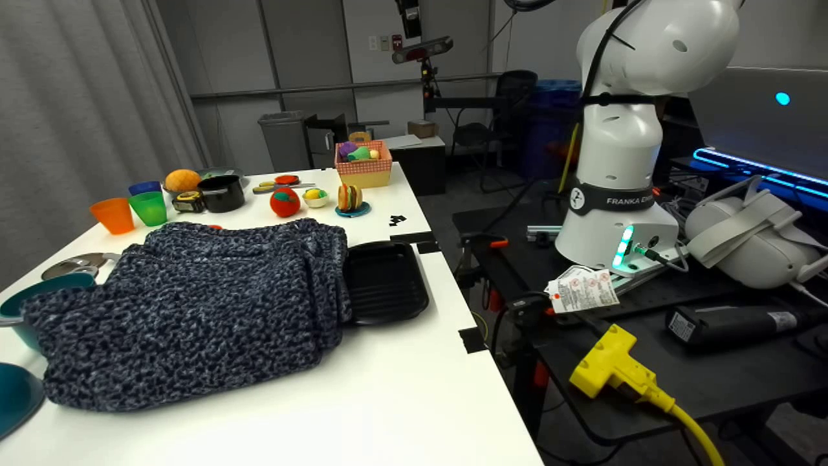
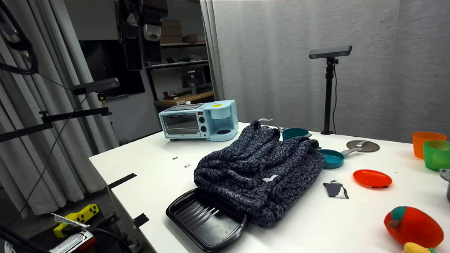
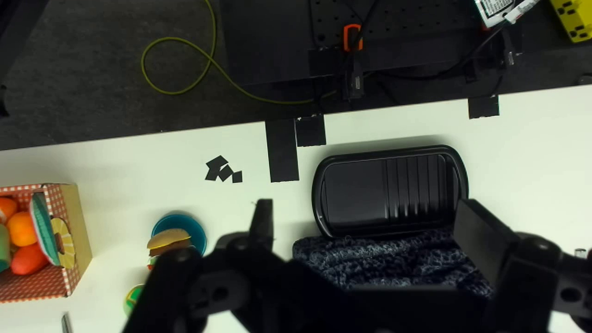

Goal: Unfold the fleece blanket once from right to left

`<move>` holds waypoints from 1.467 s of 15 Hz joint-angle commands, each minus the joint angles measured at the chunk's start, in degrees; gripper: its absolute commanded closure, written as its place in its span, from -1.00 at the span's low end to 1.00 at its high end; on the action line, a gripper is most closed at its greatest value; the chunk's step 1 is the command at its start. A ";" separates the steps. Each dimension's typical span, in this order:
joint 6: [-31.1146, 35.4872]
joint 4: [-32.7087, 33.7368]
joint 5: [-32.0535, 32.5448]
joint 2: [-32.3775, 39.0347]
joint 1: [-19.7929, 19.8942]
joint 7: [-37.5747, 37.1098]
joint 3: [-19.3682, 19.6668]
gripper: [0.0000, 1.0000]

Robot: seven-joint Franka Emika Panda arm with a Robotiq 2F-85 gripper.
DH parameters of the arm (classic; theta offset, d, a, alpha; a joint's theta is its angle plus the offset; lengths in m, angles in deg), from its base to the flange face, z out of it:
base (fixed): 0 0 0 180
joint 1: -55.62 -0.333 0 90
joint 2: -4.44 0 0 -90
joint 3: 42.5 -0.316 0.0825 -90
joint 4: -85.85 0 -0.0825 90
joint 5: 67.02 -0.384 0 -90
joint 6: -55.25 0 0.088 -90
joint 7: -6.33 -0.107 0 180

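Jaws apart and empty, the gripper [image 3: 363, 217] hangs above the tabletop [image 1: 362, 414], where the fleece blanket [image 1: 213, 317] lies folded against a black tray [image 1: 388, 281], unfolding seemingly yet to begin, a downward pinch on the top layer likely next.

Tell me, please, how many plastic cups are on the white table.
3. In an exterior view, beyond the dark speckled fleece blanket: an orange cup, a green cup just right of it, and a blue cup behind the green one, partly hidden. More could be hidden.
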 commanded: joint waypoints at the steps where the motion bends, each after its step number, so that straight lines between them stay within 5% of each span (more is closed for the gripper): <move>1: -0.14 0.11 0.05 0.01 -0.19 -0.08 0.12 -1.00; 22: 1.54 -0.40 0.91 1.26 -0.43 -0.86 -0.70 -1.00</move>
